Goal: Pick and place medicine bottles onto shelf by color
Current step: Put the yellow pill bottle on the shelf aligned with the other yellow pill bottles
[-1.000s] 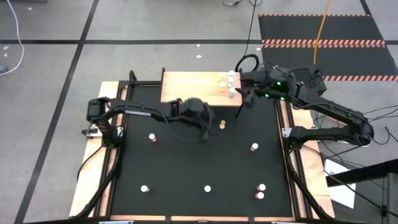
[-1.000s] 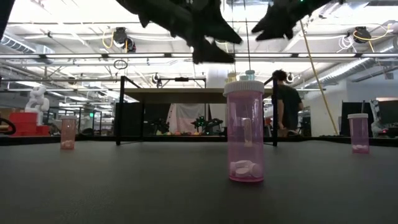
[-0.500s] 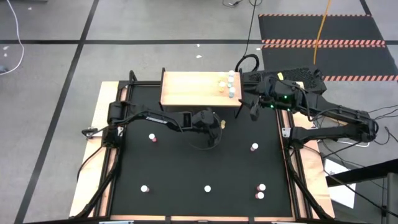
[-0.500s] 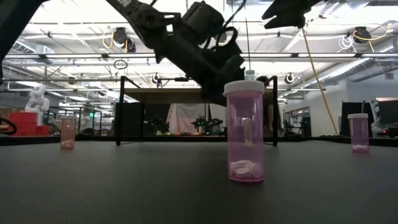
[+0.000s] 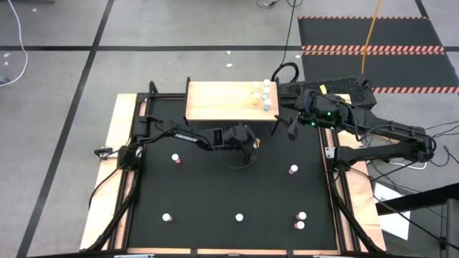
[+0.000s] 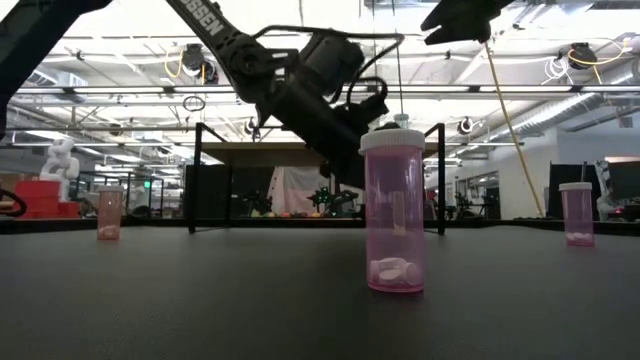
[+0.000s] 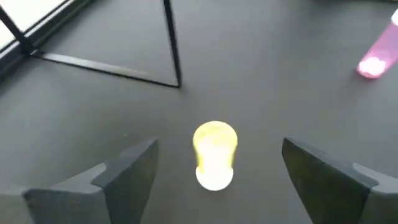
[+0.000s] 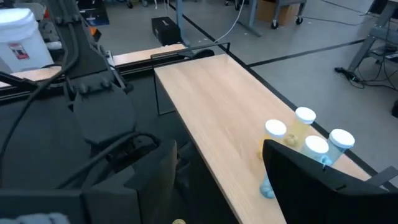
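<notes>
A yellow medicine bottle [image 7: 214, 144] stands upside down on the black mat, on its white cap [image 7: 214, 177]. My left gripper [image 7: 219, 148] is open and low over the mat, one finger on each side of the bottle, touching nothing. It sits just in front of the shelf [image 5: 222, 100], a tan board on black legs. Yellow and blue bottles [image 8: 305, 134] stand on the shelf's right end. My right gripper [image 5: 292, 129] hangs open and high beside that end, holding nothing.
Several pink bottles with white caps stand on the mat [image 5: 215, 186]: one at left [image 5: 176, 158], one at right [image 5: 292, 170], others along the near edge [image 5: 239, 217]. One of the shelf's black legs [image 7: 174, 43] stands just beyond the yellow bottle.
My left gripper has come down toward the mat and tipped nose-down, moving toward the table's right until its open fingers stand on either side of the yellow bottle. My right gripper has swung away from the shelf's right end toward the near and right edges, staying high.
</notes>
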